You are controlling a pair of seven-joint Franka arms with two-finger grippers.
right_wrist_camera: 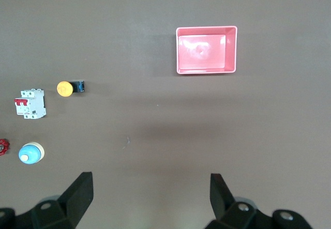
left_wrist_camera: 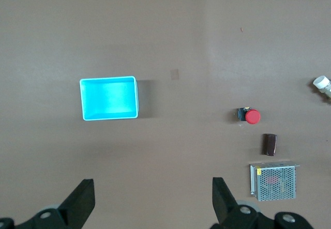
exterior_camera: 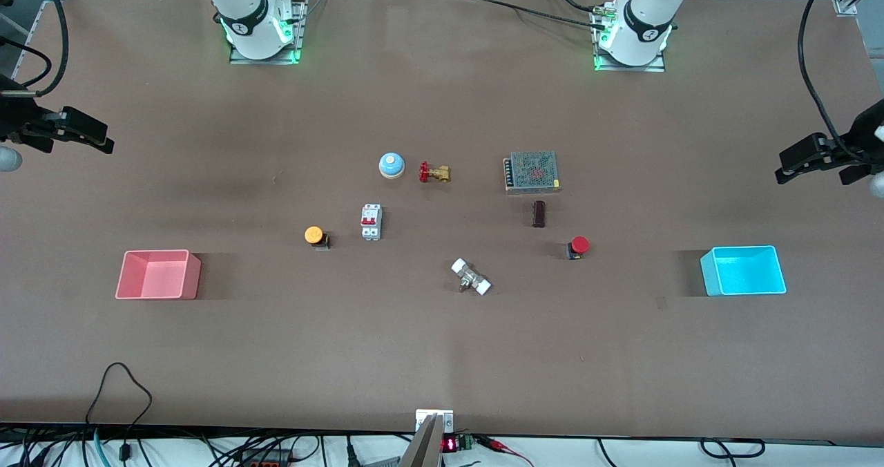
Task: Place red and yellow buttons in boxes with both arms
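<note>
The red button (exterior_camera: 578, 246) lies on the table toward the left arm's end; it also shows in the left wrist view (left_wrist_camera: 251, 116). The yellow button (exterior_camera: 315, 235) lies toward the right arm's end and shows in the right wrist view (right_wrist_camera: 65, 88). The cyan box (exterior_camera: 711, 277) (left_wrist_camera: 108, 118) stands empty at the left arm's end. The pink box (exterior_camera: 190, 277) (right_wrist_camera: 206, 71) stands empty at the right arm's end. My left gripper (exterior_camera: 784, 166) (left_wrist_camera: 152, 182) is open and empty, high over bare table at its end. My right gripper (exterior_camera: 107, 142) (right_wrist_camera: 151, 176) is open and empty, high over bare table at its end.
In the middle of the table lie a blue bell (exterior_camera: 391, 165), a brass valve (exterior_camera: 435, 173), a white circuit breaker (exterior_camera: 371, 222), a mesh-covered power supply (exterior_camera: 532, 171), a small dark block (exterior_camera: 539, 213) and a white-ended fitting (exterior_camera: 472, 277).
</note>
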